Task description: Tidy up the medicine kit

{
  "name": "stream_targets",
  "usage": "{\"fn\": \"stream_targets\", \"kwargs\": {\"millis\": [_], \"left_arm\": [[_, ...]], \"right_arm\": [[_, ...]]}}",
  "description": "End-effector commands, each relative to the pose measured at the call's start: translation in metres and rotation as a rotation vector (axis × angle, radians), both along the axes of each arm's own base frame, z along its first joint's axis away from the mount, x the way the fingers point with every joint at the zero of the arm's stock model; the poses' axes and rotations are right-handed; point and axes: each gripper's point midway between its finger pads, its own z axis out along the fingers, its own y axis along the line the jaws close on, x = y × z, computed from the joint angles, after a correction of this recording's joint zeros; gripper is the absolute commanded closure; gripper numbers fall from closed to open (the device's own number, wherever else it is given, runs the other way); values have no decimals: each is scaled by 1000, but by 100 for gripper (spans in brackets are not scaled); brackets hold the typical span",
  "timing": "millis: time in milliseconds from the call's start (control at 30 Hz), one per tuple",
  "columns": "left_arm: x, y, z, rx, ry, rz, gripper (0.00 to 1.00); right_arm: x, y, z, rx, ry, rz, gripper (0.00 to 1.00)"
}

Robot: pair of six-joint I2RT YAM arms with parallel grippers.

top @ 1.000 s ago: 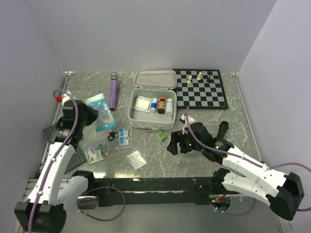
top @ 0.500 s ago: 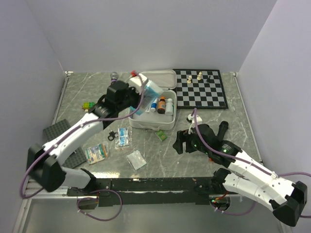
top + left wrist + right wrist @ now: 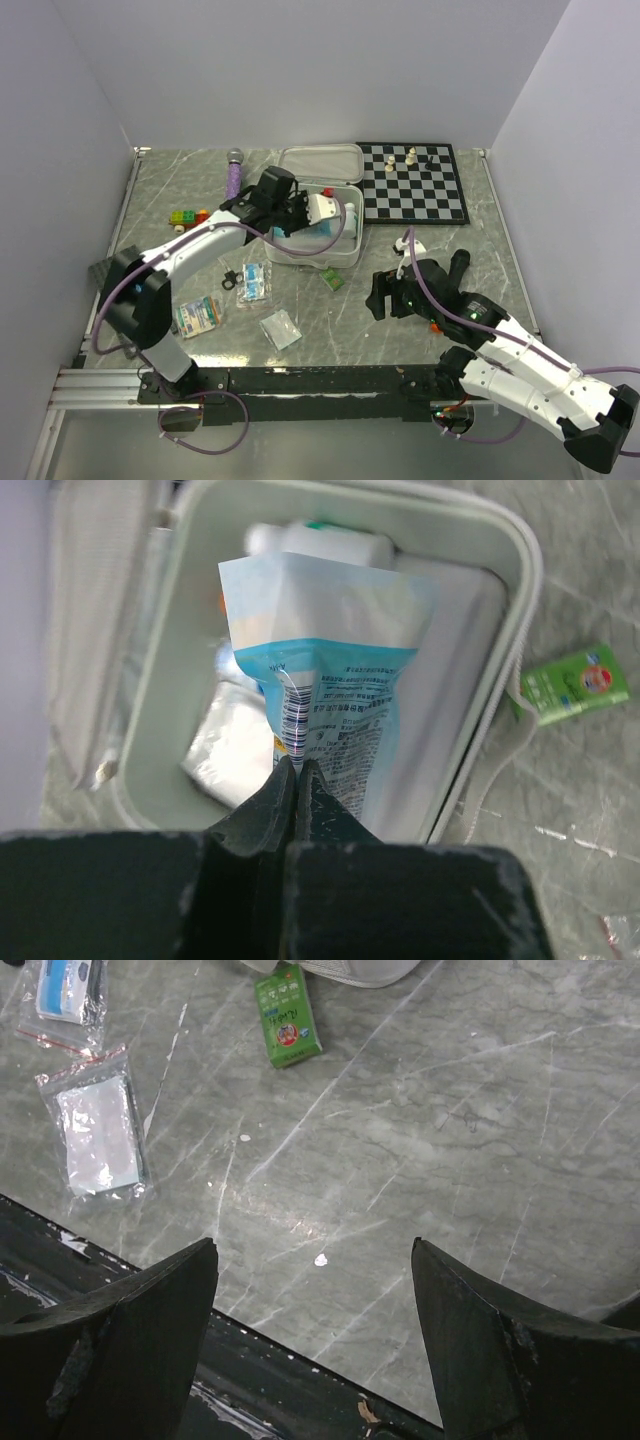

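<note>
Medicine kit point(image 3: 318, 257) is sitting mid-table toward the far side, its lid lying open toward 12 o'clock, long axis running 9 to 3. My left gripper point(image 3: 298, 770) is pinching a blue-and-white pouch point(image 3: 330, 670) over its tray — barcode showing, small print unreadable. My right gripper point(image 3: 312, 1250) is hanging wide open above the table point(image 3: 450, 1160), green sachet point(image 3: 287, 1015) at 10. Chessboard point(image 3: 412, 185) is lying at the kit's 3.

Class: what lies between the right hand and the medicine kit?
A small green packet, just off the kit's near wall; the rest is bare table. The top and right wrist views show it.
</note>
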Motion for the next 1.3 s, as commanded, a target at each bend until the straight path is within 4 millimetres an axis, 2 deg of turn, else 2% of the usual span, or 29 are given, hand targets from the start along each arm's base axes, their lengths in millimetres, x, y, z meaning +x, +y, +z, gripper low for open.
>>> {"fn": "stream_targets", "kwargs": {"millis": [0, 167, 400, 467, 533, 600, 667, 700, 733, 767, 867, 967, 1067, 1200, 1267], "left_arm": [[-8, -17, -6, 43, 34, -165, 99], [-5, -20, -31, 120, 111, -179, 99], [11, 2, -59, 281, 102, -106, 99], [16, 7, -66, 310, 98, -79, 94], [16, 7, -71, 310, 102, -66, 84], [18, 7, -69, 292, 91, -44, 77], [16, 8, -65, 283, 74, -34, 64], [17, 6, -61, 274, 55, -30, 57], [17, 7, -56, 264, 45, -24, 33], [17, 7, -52, 255, 34, -15, 4], [18, 7, -30, 232, -11, 10, 4], [18, 3, 14, 145, -85, 48, 4], [11, 0, 68, -6, -167, 73, 4], [-1, 3, 127, -244, -205, 169, 3], [-7, 6, 145, -377, -174, 240, 1]], "right_arm": [[5, 2, 21, 30, -41, -15, 15], [4, 3, 14, 35, -21, -19, 15], [2, 3, 9, 30, -11, -13, 15], [3, 4, 8, 25, -8, -10, 15], [3, 4, 6, 22, -7, -9, 15], [3, 4, 7, 20, -6, -8, 15], [3, 4, 7, 21, -9, -9, 15], [3, 4, 7, 21, -9, -9, 15], [3, 4, 7, 21, -9, -9, 15], [4, 4, 8, 24, -10, -11, 15], [4, 6, 8, 29, -6, -8, 15], [5, 9, 9, 35, -7, -2, 15], [10, 15, 14, 47, -17, 1, 15], [23, 28, 27, 73, -39, 0, 16], [33, 38, 35, 83, -54, 1, 16]]}}
